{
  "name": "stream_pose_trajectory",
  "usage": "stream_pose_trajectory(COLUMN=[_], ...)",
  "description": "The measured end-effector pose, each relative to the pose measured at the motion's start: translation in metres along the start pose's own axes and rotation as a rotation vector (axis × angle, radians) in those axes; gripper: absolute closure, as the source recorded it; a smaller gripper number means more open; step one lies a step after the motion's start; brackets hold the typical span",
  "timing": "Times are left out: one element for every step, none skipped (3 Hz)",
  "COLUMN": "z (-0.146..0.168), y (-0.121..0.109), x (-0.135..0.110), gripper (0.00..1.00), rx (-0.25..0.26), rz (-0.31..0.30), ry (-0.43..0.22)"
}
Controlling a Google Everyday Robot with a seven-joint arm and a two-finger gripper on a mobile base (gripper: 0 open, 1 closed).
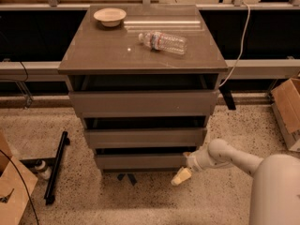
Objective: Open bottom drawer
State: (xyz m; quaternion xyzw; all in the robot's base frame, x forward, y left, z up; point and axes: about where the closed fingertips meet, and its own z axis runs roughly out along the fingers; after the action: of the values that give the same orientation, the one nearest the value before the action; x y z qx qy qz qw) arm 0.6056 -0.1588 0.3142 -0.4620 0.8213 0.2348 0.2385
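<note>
Nearest, btm R: the robot's white arm comes in from the R edge. Its bulky shell sits low in the corner, w/ a slimmer forearm reaching L toward the cabinet. Btm L corner: an open cardboard box, partly cut off by the edge.

The gripper is at the arm's end, a cream-coloured tip angled down & L over the speckled floor. It sits just below & in front of the R end of the bottom drawer. Whether it touches the front can't be told. Its fingers are spread.

A black bar lies on the floor L of the cabinet, w/ a small bottle-like item just beside it.

Bottom drawer = lowest & narrowest of 3 grey-brown fronts, no handle, close to the floor, dark gap above its top edge. Above it is the middle drawer, wider, then the top drawer, widest & tallest. Each has a dark gap above it too.

Cabinet top: glossy grey-brown slab. A clear plastic water bottle lies on its side R of centre. Further back on the L is a shallow cream bowl, upright, well apart from the bottle.

R side: a second cardboard box on the floor by the R edge. A white cable runs down from the top past the cabinet's R rear corner. Furthest back, a pale rail crosses dark panels.
</note>
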Motion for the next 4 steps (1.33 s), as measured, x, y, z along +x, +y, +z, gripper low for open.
stream_pose_trajectory(z=[0.017,0.031,0.051,0.066], y=[-0.026,-0.056,-0.088,-0.105], x=[0.004,0.011,0.014,0.014], gripper=[0.00,0.00,0.00,0.00], rx=[0.028,0.048,0.053,0.042], rz=[-0.002,0.000,0.008,0.019], ry=[-0.039,-0.067,-0.124,-0.161])
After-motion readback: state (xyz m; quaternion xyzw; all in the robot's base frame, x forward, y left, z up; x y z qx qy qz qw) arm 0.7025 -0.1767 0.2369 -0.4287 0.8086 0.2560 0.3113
